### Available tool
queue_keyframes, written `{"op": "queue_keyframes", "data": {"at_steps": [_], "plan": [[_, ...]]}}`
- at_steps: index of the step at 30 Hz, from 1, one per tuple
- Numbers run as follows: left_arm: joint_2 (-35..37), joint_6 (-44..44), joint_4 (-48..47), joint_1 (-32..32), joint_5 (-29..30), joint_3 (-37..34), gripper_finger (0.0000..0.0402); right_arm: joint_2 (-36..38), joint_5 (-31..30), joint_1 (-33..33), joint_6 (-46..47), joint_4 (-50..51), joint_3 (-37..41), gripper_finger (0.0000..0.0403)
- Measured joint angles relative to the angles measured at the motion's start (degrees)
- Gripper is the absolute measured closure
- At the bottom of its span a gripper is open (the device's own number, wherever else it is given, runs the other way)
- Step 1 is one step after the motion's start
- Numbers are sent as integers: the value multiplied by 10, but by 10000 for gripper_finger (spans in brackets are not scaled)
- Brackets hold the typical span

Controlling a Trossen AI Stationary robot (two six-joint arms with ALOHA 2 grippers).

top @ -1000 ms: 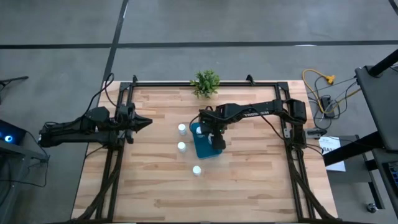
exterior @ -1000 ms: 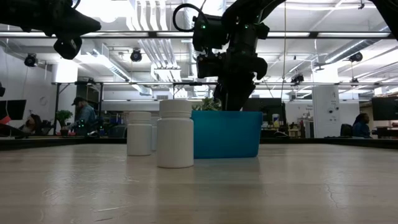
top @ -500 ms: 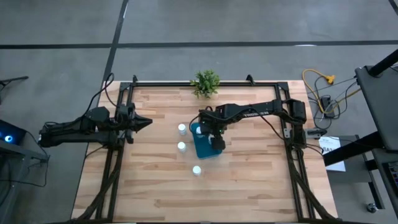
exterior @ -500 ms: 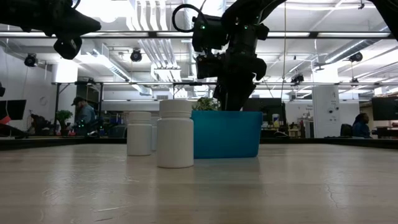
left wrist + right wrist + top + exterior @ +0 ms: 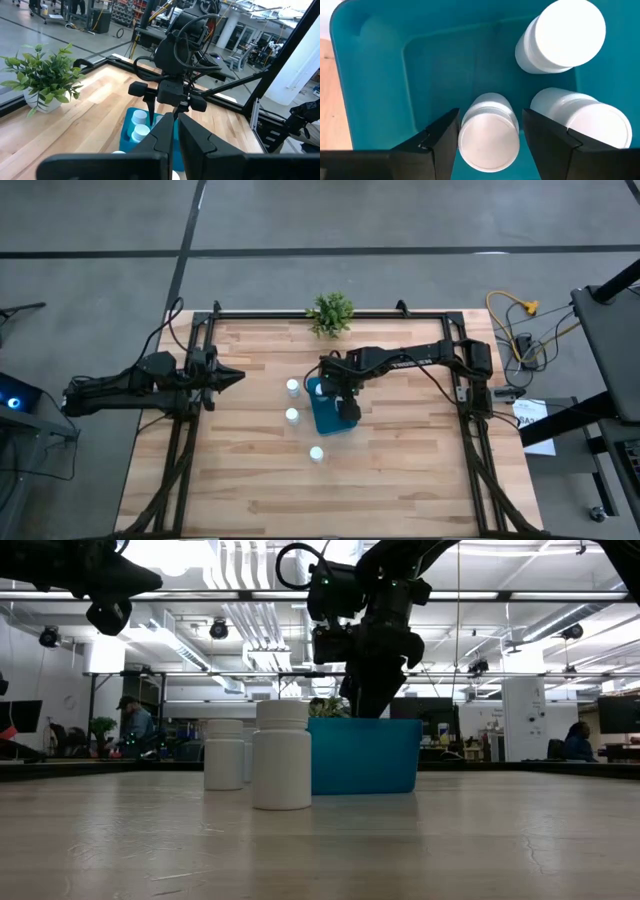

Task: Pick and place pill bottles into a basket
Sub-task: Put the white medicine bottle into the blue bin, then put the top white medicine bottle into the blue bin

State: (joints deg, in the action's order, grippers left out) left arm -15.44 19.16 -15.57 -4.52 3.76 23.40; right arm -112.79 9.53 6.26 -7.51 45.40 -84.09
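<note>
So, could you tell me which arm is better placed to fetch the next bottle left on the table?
Right: its gripper hangs over the basket, beside the three bottles on the table. The left gripper waits at the table's left edge.

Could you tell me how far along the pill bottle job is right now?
About halfway. Done: two pill bottles already stand in the basket. In hand: the right gripper is down in the basket around a third bottle. Left: three more bottles stand on the table beside the basket. The left gripper waits at the table's left edge.
</note>
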Motion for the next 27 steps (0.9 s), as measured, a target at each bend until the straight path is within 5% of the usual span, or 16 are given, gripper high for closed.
{"op": "queue_keyframes", "data": {"at_steps": [17,27], "plan": [[0,0,0,0,0,0,394,0,2,-1,3,-5,-30,198],[0,0,0,0,0,0,394,1,7,-8,15,86,-111,214]]}}
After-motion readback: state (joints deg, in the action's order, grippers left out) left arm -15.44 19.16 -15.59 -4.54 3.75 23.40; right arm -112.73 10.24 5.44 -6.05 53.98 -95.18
